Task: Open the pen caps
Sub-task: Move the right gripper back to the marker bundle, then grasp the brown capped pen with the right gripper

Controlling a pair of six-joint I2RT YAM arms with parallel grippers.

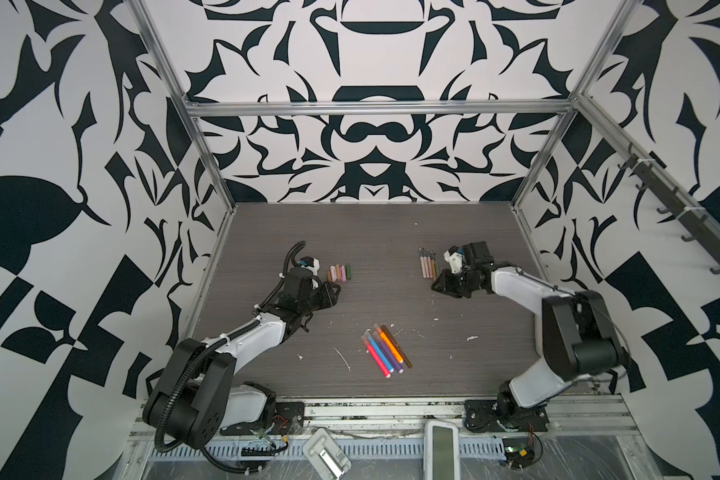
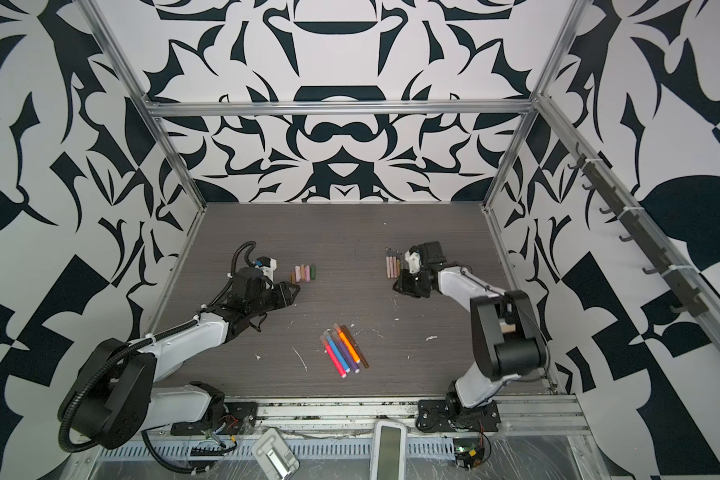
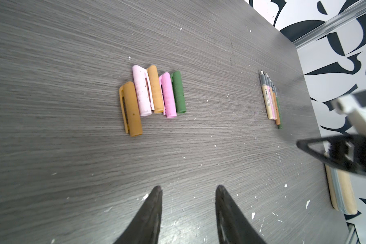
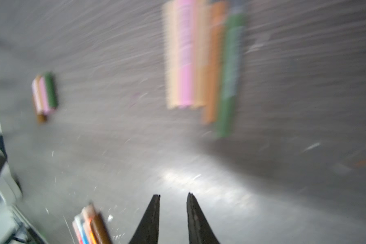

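Robot lab cell: aluminium frame (image 1: 375, 109), black-and-white patterned walls (image 1: 391, 54).

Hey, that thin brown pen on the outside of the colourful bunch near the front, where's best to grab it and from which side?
Probably its front end, from straight above, jaws across the barrel. The brown pen lies flat with the orange pen tight against one side only; the side toward the right arm is bare table, and that end seems to reach just past its neighbour.
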